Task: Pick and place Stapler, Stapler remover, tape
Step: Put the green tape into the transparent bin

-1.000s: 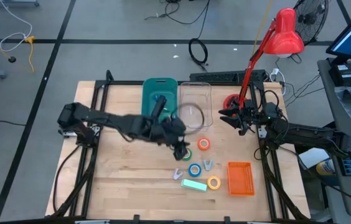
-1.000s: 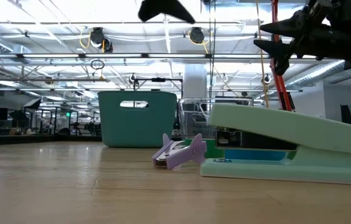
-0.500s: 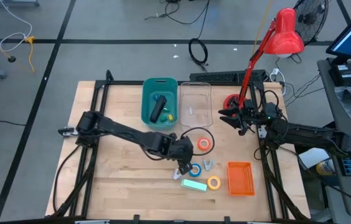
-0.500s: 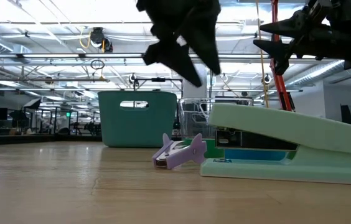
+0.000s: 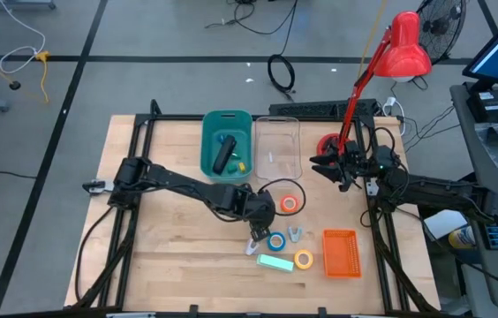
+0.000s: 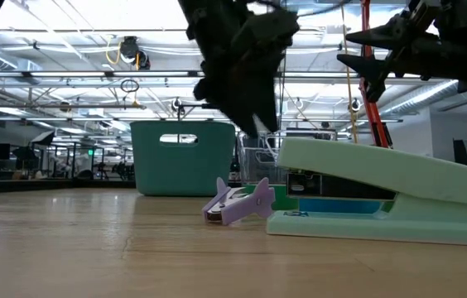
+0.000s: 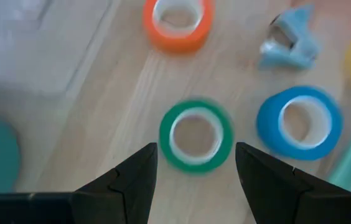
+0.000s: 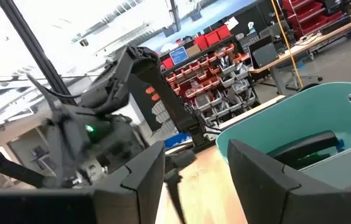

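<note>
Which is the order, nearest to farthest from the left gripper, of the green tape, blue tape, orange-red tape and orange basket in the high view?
From the left gripper:
1. Green tape, directly under the open fingers.
2. Blue tape, just toward the right arm's side.
3. Orange-red tape, nearer the bins.
4. Orange basket, well off on the right arm's side.

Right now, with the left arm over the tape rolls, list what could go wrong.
1. The left tool hangs open over the green tape, and the blue tape lies close beside it; a finger coming down could nudge it.
2. The blue staple remover and orange tape also crowd that spot, so a sideways approach may scatter them.
</note>
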{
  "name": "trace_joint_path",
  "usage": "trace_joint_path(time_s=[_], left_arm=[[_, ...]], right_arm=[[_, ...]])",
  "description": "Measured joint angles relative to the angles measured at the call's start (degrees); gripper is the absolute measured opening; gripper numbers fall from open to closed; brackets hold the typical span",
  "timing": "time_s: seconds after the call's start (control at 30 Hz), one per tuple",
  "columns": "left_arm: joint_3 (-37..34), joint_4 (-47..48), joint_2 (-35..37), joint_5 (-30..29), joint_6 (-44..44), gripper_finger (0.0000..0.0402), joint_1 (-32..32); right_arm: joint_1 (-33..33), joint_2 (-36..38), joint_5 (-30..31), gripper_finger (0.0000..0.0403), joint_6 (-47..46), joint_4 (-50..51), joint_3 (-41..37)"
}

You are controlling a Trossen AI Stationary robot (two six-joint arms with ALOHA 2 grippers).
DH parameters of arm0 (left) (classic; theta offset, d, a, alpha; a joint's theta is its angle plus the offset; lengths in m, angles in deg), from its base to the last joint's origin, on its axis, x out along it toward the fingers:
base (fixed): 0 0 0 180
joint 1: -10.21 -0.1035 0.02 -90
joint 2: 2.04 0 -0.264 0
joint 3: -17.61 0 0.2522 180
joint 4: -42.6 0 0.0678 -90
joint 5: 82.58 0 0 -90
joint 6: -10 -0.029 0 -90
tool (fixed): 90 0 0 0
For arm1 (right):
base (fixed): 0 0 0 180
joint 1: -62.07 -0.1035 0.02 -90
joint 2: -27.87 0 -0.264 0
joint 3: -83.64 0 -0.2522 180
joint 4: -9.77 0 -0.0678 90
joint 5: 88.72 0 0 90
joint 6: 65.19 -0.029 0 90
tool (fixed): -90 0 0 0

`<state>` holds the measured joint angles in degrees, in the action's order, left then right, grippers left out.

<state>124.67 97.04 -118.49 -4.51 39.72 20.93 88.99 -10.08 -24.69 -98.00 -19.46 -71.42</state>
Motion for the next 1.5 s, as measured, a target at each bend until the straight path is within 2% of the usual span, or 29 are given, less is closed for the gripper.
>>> trace_joint_path(time_s=[0.13, 0.43, 0.53, 0.7, 1.03, 1.13, 1.27, 1.47, 1.5], left_arm=[[-0.2, 0.9, 0.0, 0.1, 2.1, 0.0218, -0.3], [-0.3, -3.7, -3.3, 1.2, -11.3, 0.0218, 0.1], [-0.3, -4.1, -4.9, 3.3, -12.2, 0.0218, -0.4], [-0.3, -5.0, -6.4, 3.4, -13.8, 0.0218, -0.5], [-0.3, -7.4, -9.3, 9.2, -14.6, 0.0218, -0.6], [-0.3, -7.4, -9.9, 9.1, -14.6, 0.0213, -0.5], [-0.2, -7.4, -10.2, 8.7, -14.5, 0.0168, -0.6], [-0.2, -7.6, -10.3, 9.0, -14.2, 0.0045, -1.2], [-0.2, -7.6, -10.3, 9.0, -14.2, 0.0038, -1.4]], right_arm=[[0.0, 0.0, -3.4, 0.0171, -1.0, 1.4, 0.0], [0.0, 0.0, -4.2, 0.0171, 0.7, 3.0, 0.0], [0.0, 0.0, -4.1, 0.0171, 0.6, 3.0, 0.0], [0.0, -0.1, -4.1, 0.0171, 0.5, 4.1, -0.1], [0.0, -0.5, -4.1, 0.0171, 0.5, 4.8, -0.1], [0.0, -0.4, -4.0, 0.0171, 0.5, 5.1, -0.1], [0.0, -0.5, -3.9, 0.0171, 0.3, 4.8, -0.1], [0.0, -0.6, -3.9, 0.0171, 0.4, 4.7, -0.1], [0.0, -0.6, -3.9, 0.0171, 0.4, 4.7, -0.1]])
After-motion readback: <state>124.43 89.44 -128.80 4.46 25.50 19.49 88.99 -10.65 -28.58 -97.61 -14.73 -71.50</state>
